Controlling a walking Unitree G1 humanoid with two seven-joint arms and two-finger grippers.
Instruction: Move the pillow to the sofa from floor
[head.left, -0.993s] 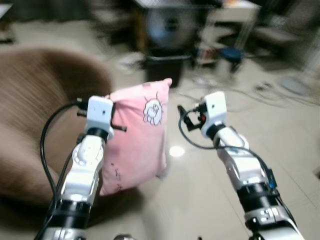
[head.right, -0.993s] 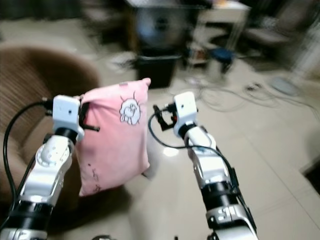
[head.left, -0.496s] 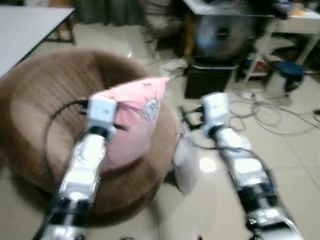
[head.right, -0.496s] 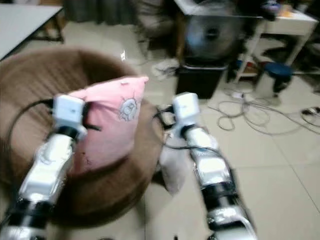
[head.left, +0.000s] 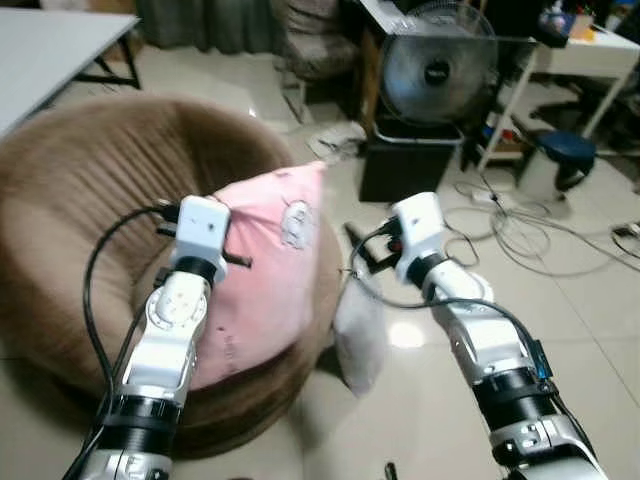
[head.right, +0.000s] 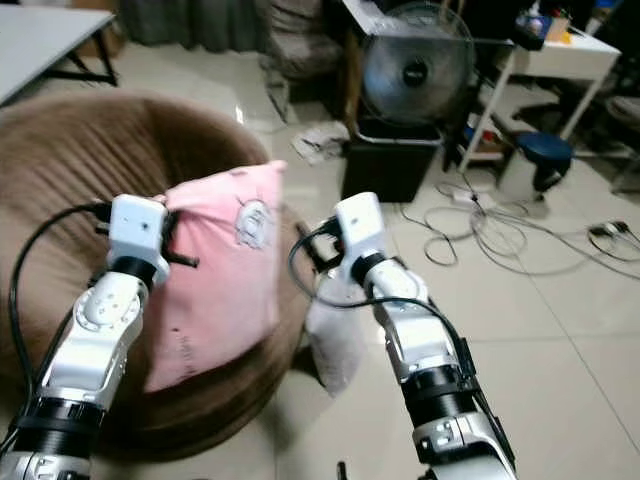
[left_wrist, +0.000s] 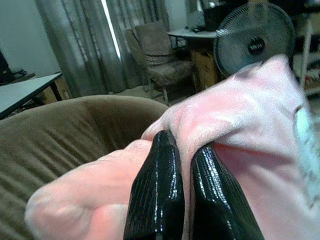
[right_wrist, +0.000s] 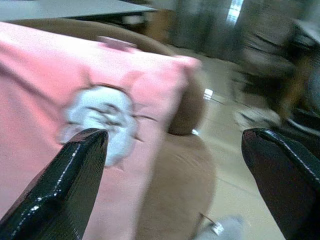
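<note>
- Since the frame a second ago, the pink pillow (head.left: 268, 270) is carried from over bare floor to over the front rim of the round brown sofa (head.left: 70, 200); much of that shift is the head camera turning, and the blur is gone.
- The pillow is held aloft, hanging roughly upright, its lower edge over or against the sofa's front edge; contact cannot be told.
- Handling judgement: light, soft, fully deformable. The fabric is seen bunched where pinched, so the body sags below the hold. Not fragile, and slip risk is low while a fold is trapped.
- Best hold is judged to be a corner or top-edge fold, as taken now; a flat face would give nothing to clamp.
- The left gripper (left_wrist: 172, 165) is clamped narrow on a fold of pillow fabric near its upper edge.
- The right gripper (right_wrist: 175, 165) is spread wide and holds nothing, just beside the pillow's printed face.
- A white bag (head.left: 358, 330) lies on the floor beside the sofa; a fan (head.left: 436, 65) stands behind on a black box.
</note>
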